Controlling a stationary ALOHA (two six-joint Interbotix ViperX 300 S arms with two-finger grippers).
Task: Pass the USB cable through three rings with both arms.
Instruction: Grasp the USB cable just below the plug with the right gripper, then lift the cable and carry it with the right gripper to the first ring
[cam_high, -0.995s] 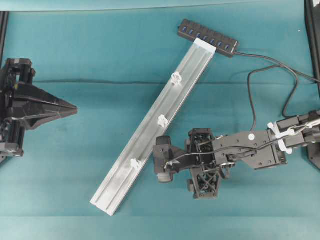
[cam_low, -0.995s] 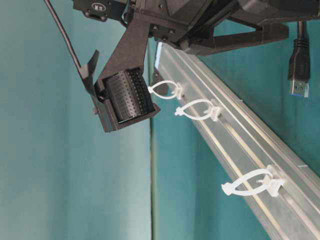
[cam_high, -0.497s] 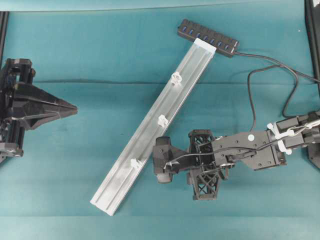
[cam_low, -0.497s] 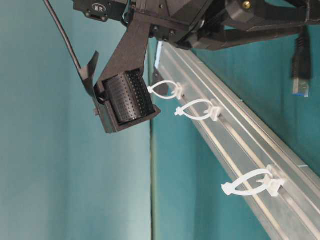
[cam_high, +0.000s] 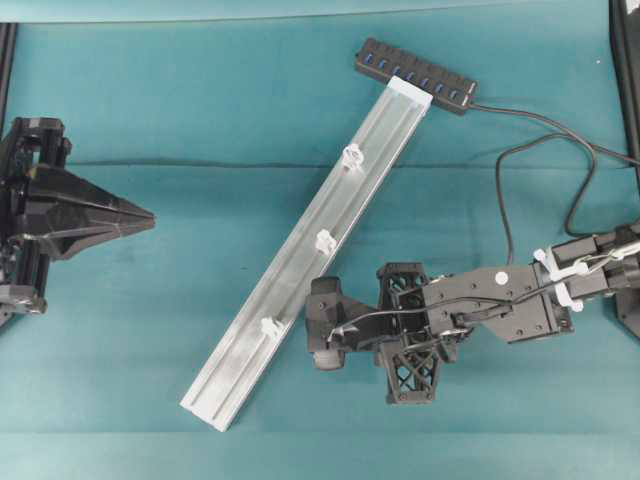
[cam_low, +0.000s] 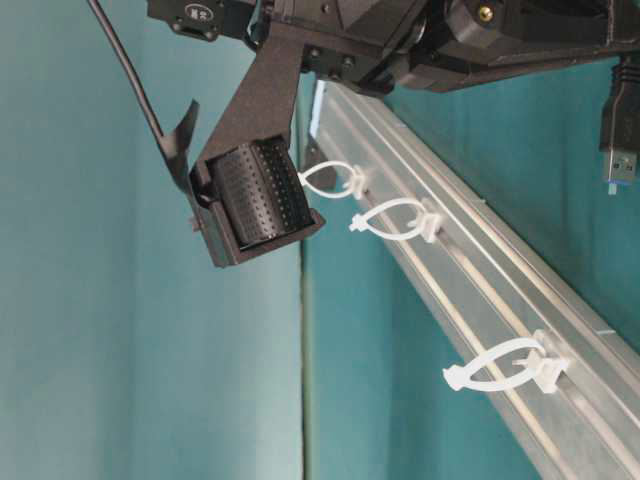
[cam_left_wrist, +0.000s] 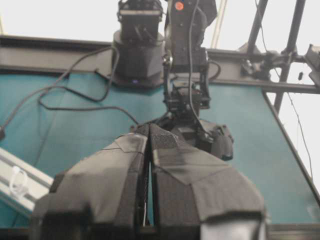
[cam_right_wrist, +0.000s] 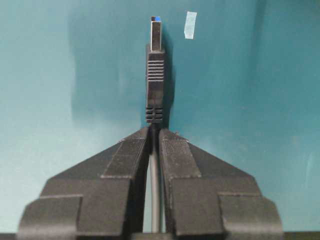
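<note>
black arms (cam_high: 490, 300), pointed taped hands

Rail (cam_high: 300, 250) – brushed aluminium; rings (cam_low: 400, 218) – translucent white plastic; USB cable (cam_right_wrist: 155, 90) plug – ribbed matt black.

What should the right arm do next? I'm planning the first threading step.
Probably carry the plug toward the nearest ring on the rail: the right gripper is shut on the USB cable just behind its plug, and no ring is threaded yet.
</note>
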